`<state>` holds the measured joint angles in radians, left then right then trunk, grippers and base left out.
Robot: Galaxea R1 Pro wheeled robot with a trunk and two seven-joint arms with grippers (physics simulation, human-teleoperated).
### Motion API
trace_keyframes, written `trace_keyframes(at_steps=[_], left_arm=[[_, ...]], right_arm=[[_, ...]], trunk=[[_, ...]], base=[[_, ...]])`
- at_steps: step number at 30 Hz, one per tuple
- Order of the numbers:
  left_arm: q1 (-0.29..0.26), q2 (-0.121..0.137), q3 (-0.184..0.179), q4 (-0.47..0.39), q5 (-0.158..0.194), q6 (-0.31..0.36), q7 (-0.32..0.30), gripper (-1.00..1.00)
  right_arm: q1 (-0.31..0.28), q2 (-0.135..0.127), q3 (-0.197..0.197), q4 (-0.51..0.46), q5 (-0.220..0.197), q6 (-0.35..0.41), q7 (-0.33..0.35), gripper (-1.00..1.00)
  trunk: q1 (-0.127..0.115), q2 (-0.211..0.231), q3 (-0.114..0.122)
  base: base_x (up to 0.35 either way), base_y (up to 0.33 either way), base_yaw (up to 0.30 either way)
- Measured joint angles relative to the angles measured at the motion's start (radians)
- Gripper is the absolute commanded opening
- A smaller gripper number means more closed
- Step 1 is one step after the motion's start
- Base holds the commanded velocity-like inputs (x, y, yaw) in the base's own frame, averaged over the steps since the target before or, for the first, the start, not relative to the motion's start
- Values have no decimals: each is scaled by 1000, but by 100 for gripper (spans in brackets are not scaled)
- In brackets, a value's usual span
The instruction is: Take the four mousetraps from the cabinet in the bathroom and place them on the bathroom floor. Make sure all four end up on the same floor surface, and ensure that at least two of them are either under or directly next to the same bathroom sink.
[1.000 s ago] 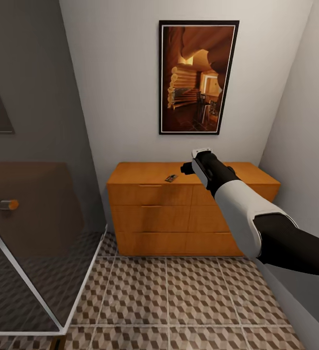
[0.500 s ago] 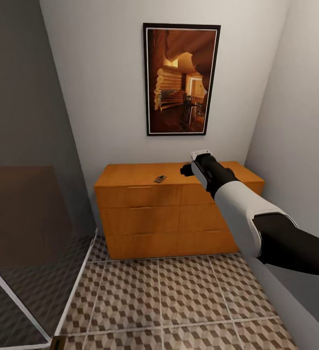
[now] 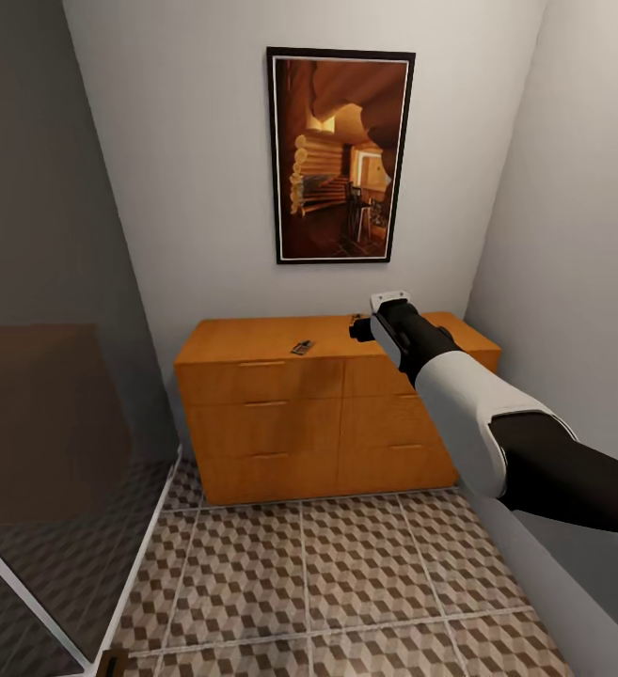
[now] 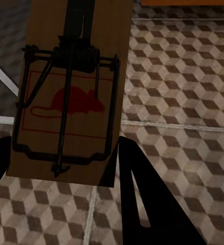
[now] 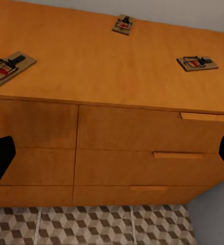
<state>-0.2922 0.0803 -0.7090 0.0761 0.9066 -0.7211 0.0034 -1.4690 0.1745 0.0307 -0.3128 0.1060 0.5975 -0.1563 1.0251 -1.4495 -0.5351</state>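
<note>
The orange-brown cabinet (image 3: pixel 280 423) stands against the far wall, and a mousetrap (image 3: pixel 301 347) lies on its top. The right wrist view shows three mousetraps on that top: one (image 5: pixel 8 68), a second (image 5: pixel 124 24) near the wall and a third (image 5: pixel 196 63). My right gripper (image 3: pixel 360 327) reaches out in front of the cabinet; its fingers stand wide apart and open (image 5: pixel 112 158), holding nothing. My left gripper (image 4: pixel 66 168) is shut on a fourth mousetrap (image 4: pixel 66 97), held above the cube-patterned bathroom floor (image 4: pixel 183 102).
A glass shower screen (image 3: pixel 55 470) with a white frame stands at the left. A framed picture (image 3: pixel 340 155) hangs above the cabinet. A plain wall (image 3: pixel 581 282) closes the right side. Tiled floor (image 3: pixel 346 583) lies in front of the cabinet.
The whole head view has shifted, so the cabinet and picture sit further left and the shower screen has slid partly out of frame. The right arm holds the same pose.
</note>
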Motion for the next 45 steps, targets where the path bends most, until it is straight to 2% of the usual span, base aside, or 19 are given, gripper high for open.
trace_keyframes(at_steps=[7, 19, 34, 45], left_arm=[[0, 0, 0, 0, 0, 0, 0, -100], [0, 0, 0, 0, 0, 0, 0, -100], [0, 0, 0, 1, 0, 0, 0, -100], [0, 0, 0, 0, 0, 0, 0, -100]], right_arm=[[0, 0, 0, 2, 0, 0, 0, 100], [0, 0, 0, 2, 0, -2, 0, 100], [0, 0, 0, 15, 0, -8, 0, 100], [0, 0, 0, 32, 0, -41, 0, 100]], trunk=[[0, 0, 2], [-1, 0, 7], [0, 0, 14], [0, 0, 15]], base=[[35, 0, -187], [267, 0, -264], [132, 78, -254], [30, 65, -35]])
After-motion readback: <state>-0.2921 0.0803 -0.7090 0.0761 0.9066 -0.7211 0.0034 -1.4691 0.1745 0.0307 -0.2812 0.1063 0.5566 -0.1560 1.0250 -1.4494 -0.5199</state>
